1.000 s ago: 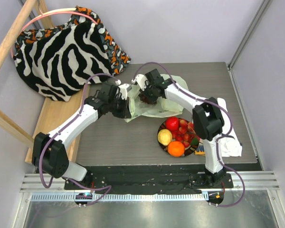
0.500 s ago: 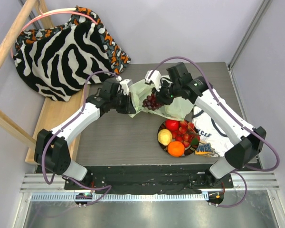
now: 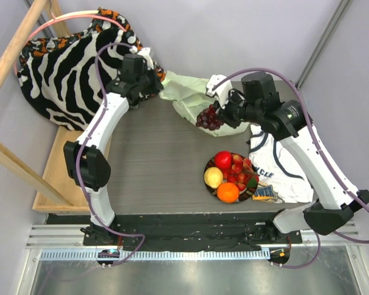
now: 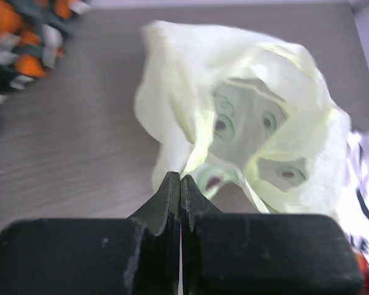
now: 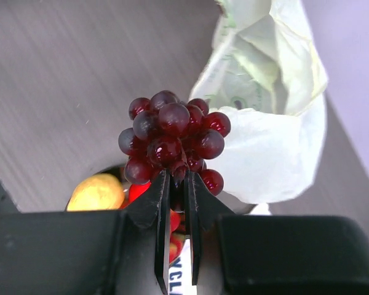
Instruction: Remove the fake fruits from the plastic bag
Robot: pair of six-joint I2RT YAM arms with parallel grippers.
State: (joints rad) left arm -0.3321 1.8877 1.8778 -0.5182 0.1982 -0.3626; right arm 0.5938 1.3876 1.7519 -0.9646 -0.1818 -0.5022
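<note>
left jaws pressed together on a fold of the bag (image 4: 246, 117) at its rim, thin film pinched between them with no gap showing. The left arm (image 3: 111, 117) is stretched to the far-left corner of the tabletop (image 3: 154, 160), with its wrist right beside the zebra cloth (image 3: 74, 67).

The bag runs from that pinch point to the right along the far edge of the tabletop. In the left wrist view its mouth gapes toward the camera and green printed roundels show on the inner wall.

right jaws pinching the grapes (image 5: 172, 138) at the base of the bunch. The gap between them is narrow and the bunch sticks out past the tips. The grapes are outside the bag, just beside its near-right edge and held off the tabletop.

The rest of the fruit sits on a plate (image 3: 207, 167) at the near-right of the tabletop, well apart from the bag:
- apple (image 3: 222, 160) on the far side
- strawberries (image 3: 238, 172) on the right
- lemon (image 3: 213, 177) on the left
- orange (image 3: 228, 192) on the near side

The fruits are packed touching one another. In the right wrist view the lemon shows below the bunch.

A white T-shirt (image 3: 283, 178) lies right of the plate, touching it. A small blue-yellow item (image 3: 263, 193) sits at the plate's near-right edge; can't tell what it is.
</note>
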